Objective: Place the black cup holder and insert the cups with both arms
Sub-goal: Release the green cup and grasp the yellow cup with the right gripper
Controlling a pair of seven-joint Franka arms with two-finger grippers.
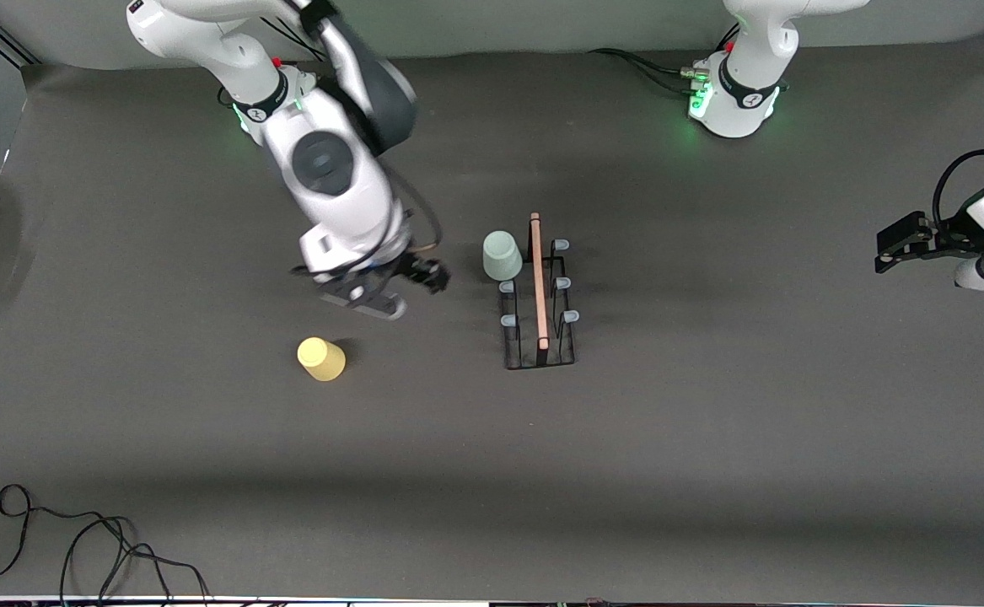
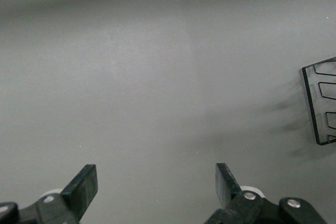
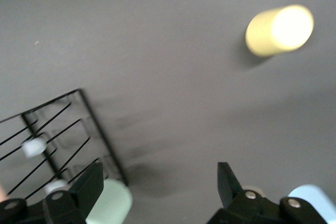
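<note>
The black cup holder (image 1: 540,297) stands mid-table, its wooden rod handle on top. A pale green cup (image 1: 502,255) sits upside down on one prong at the end farthest from the front camera. A yellow cup (image 1: 320,358) stands on the table, toward the right arm's end. My right gripper (image 1: 369,302) is open and empty, over bare table between the yellow cup and the holder. Its wrist view shows the gripper (image 3: 157,182), the yellow cup (image 3: 278,30), the holder (image 3: 58,135), the green cup (image 3: 107,205) and a light blue cup (image 3: 315,200). My left gripper (image 1: 896,244) waits open and empty.
The left wrist view shows its gripper (image 2: 156,182) above bare grey table (image 2: 157,77), with a corner of the holder (image 2: 319,103) at the edge. Loose black cables (image 1: 78,548) lie at the table's edge nearest the front camera, toward the right arm's end.
</note>
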